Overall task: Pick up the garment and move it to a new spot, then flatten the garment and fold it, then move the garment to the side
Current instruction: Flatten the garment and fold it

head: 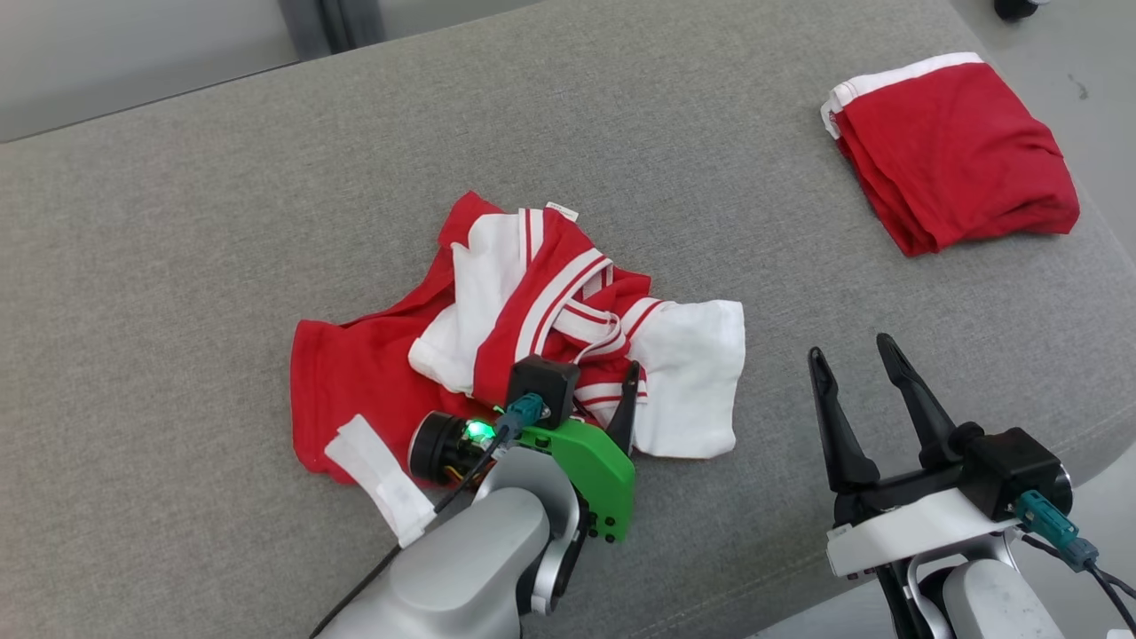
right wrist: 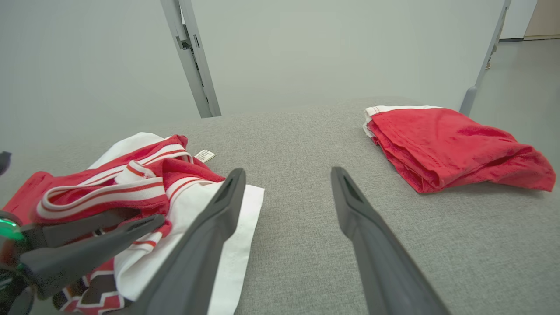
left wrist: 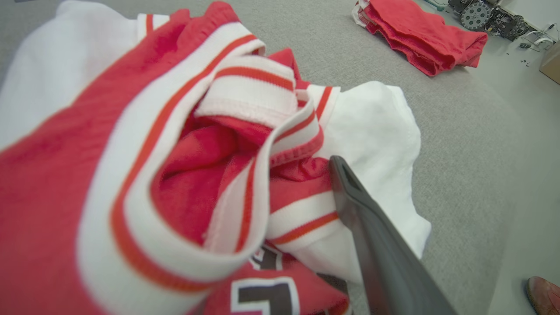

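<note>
Grey fabric-covered table (head: 222, 222) carries everything. The task piece, a crumpled red-and-white knit jersey with striped rib trim (head: 524, 302), lies in a heap near the table's middle, towards the robot's left. A red garment with a white band, already folded (head: 954, 155), sits well apart at the far right corner.

Left pincer (head: 586, 399) is down on the near edge of the heap with its jaws wide. One finger (left wrist: 372, 240) lies against the white sleeve (head: 692, 382); the other is buried under cloth. No pinch on the fabric that I can see. Right pincer (head: 850, 359) is open and holding nothing, over bare table just right of the jersey.

Handling, my read: light, limp and stretchy. It will sag and drag rather than lift as a sheet, and the layers can slide over one another. A single bite mid-heap probably takes several layers. Better holds look like the hem or the shoulder seams, one per pincer, so it hangs open for flattening. The striped rib collar (left wrist: 262, 87) is thicker, so grip there should be firmer. A small white label (head: 561, 211) sticks out at the far edge.
</note>
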Controlling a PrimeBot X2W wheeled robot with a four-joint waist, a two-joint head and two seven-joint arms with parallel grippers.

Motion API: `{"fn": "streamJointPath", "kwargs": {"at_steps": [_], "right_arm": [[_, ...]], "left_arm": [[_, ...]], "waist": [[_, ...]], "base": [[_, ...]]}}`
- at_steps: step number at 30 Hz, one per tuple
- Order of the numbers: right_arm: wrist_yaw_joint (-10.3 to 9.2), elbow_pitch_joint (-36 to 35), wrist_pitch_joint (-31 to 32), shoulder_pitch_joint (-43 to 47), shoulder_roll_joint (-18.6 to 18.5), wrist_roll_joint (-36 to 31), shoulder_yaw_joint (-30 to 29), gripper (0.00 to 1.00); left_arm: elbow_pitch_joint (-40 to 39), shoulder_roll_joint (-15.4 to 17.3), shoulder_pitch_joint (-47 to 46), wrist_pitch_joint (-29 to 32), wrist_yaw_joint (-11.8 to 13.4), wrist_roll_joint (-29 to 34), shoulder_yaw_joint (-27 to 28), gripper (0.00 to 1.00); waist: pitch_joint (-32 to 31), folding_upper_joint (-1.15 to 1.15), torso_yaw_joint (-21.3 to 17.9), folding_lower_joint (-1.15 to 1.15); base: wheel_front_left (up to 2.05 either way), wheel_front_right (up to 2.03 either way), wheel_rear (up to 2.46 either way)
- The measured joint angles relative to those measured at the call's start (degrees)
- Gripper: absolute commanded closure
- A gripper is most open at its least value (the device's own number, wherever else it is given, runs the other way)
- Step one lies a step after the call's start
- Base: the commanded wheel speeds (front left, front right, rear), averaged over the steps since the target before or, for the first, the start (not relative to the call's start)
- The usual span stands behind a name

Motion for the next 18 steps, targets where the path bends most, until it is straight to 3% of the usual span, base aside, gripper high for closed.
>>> {"fn": "streamJointPath", "kwargs": {"at_steps": [5, 6, 7, 8, 13, 18], "right_arm": [[0.0, 0.1, 0.0, 0.0, 0.0, 0.0, -0.2, 0.0], [0.0, 0.2, 0.0, 0.0, 0.0, 0.0, -0.1, 0.0], [0.0, 0.3, 0.0, 0.0, 0.0, 0.0, 0.0, 0.0], [0.0, 0.4, 0.0, 0.0, 0.0, 0.0, 0.0, 0.0], [0.0, 0.6, 0.0, 0.1, 0.1, 0.0, 0.0, 0.0], [0.0, 0.8, 0.0, 0.6, 0.2, 0.0, -0.4, 0.0]], "left_arm": [[3.9, -0.1, -1.4, -1.9, 0.1, -5.5, 1.5, 0.0], [4.8, -0.1, -1.7, -2.1, 0.1, -6.5, 1.8, 0.37], [6.1, -0.1, -2.3, -2.5, 0.0, -6.8, 2.0, 0.87], [7.3, 0.0, -2.8, -2.7, -0.2, -7.4, 2.0, 1.0], [11.2, 0.0, -4.1, -3.4, -3.1, -9.7, 2.1, 1.0], [7.9, 0.1, -5.6, -4.0, -6.7, -12.2, 2.9, 1.0]], "waist": [[0.3, 0.0, -1.0, 0.0], [0.3, 0.0, -1.1, 0.0], [0.3, 0.0, -1.2, 0.0], [0.3, 0.0, -1.3, 0.0], [-0.5, 0.0, -1.4, 0.0], [-2.2, 0.0, -0.9, 0.0]], "base": [[0.0, 0.0, 0.0], [0.0, 0.0, 0.0], [0.0, 0.0, 0.0], [0.0, 0.0, 0.0], [0.0, 0.0, 0.0], [0.0, 0.0, 0.0]]}}
